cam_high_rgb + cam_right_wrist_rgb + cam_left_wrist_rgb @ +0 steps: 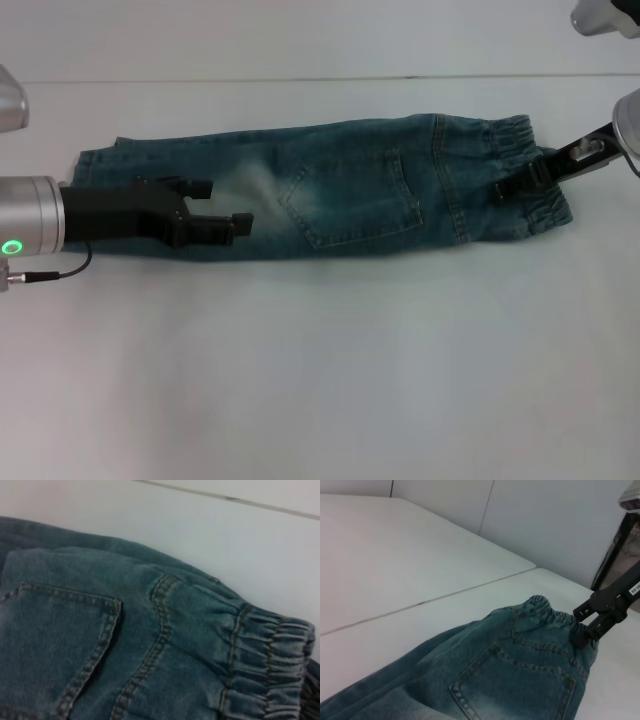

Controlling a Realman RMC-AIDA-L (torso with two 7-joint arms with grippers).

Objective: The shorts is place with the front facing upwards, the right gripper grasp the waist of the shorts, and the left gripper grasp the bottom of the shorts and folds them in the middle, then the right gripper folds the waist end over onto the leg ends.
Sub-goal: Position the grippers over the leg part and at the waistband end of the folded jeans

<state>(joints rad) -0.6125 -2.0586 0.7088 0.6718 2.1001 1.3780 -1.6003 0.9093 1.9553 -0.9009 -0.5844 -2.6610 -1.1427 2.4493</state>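
Since the shorts [330, 185] are washed denim, I judge them soft but weighty: they should drape and sag when lifted, hold a crease fairly well, and not slip much between metal fingers. They lie already folded lengthwise into a long strip on the white table [320, 380], a stitched pocket up, the gathered elastic waist [520, 175] toward the robot's right and the flat leg ends [95, 165] toward its left. The right gripper [517, 183] sits on the waist, open at the ruffled band; that thick, ridged elastic is the surest hold for the fold-over. The left gripper [222, 207] rests over the pale faded patch, its fingers apart and holding nothing.
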